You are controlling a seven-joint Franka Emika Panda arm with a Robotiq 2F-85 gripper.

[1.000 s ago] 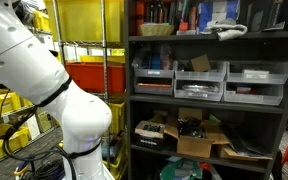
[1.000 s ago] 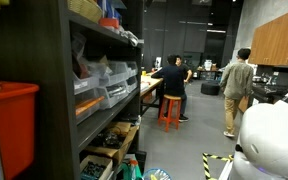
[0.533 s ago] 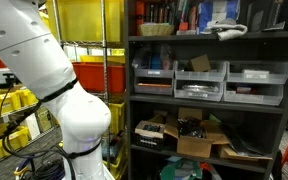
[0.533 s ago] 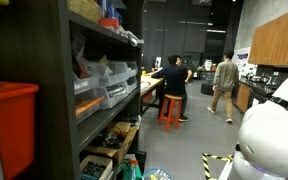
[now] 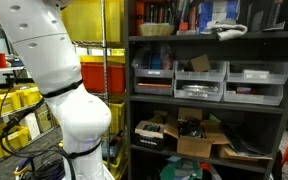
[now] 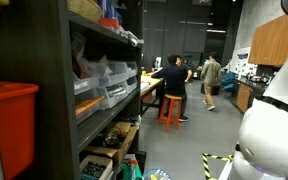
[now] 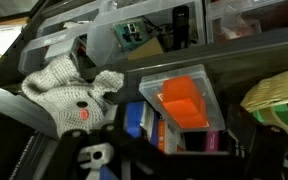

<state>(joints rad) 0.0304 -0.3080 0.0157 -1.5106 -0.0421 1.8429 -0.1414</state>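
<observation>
Dark shelf (image 7: 254, 62) carries a grey knitted toy (image 7: 69, 90) at nine o'clock of a clear bin (image 7: 212, 100); the tool (image 7: 134, 152) gapes wide, empty.

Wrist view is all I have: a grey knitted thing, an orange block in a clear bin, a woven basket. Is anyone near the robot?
Observer: One person sits on an orange stool, down the aisle from the robot.
Operator: Anyone else?
Observer: A second person is on their feet further back in the room.
Operator: What sits low on the shelving?
Observer: Open cardboard boxes on a low shelf, under a row of bins.
</observation>
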